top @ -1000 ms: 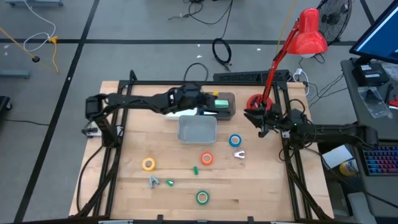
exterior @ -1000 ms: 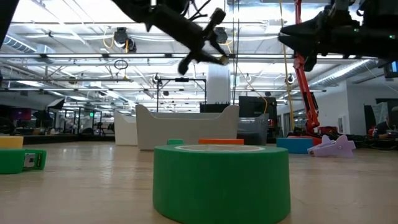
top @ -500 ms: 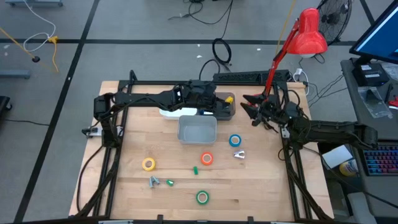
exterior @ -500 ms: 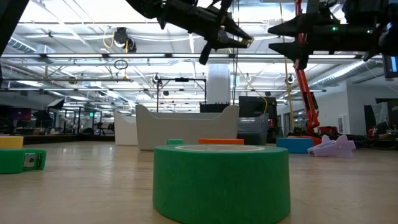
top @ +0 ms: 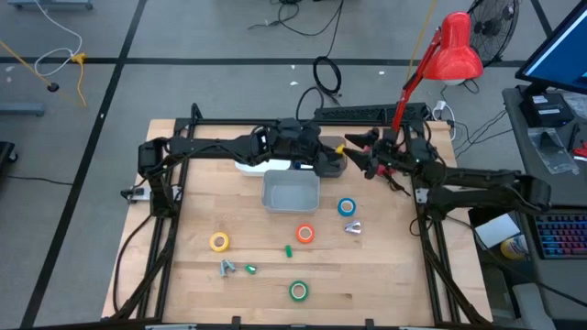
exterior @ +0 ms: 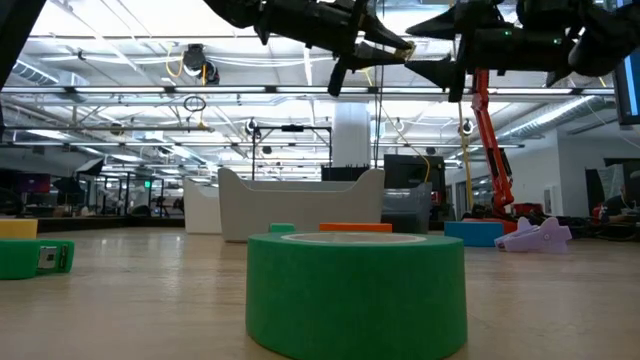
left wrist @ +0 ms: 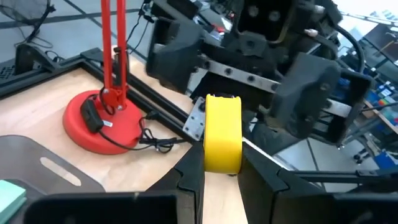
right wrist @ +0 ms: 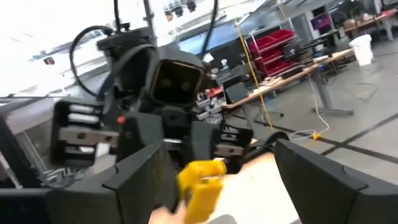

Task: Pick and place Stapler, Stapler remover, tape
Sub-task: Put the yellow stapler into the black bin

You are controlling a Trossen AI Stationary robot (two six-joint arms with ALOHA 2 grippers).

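Handover aloft near surface's far edge: left pincer [left wrist: 221,177] clamped on yellow stapler [left wrist: 222,132], long axis toward right pincer [right wrist: 217,180], jaws apart, facing it, just beside.

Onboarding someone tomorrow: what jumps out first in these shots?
The two hands meet in mid-air above the table's far edge: the left hand holds a yellow stapler out, and the right hand faces it with fingers spread wide, as if for a handover. Next, the red lamp at the far right corner. Then the green tape filling the low view, with the grey bin mid-table.
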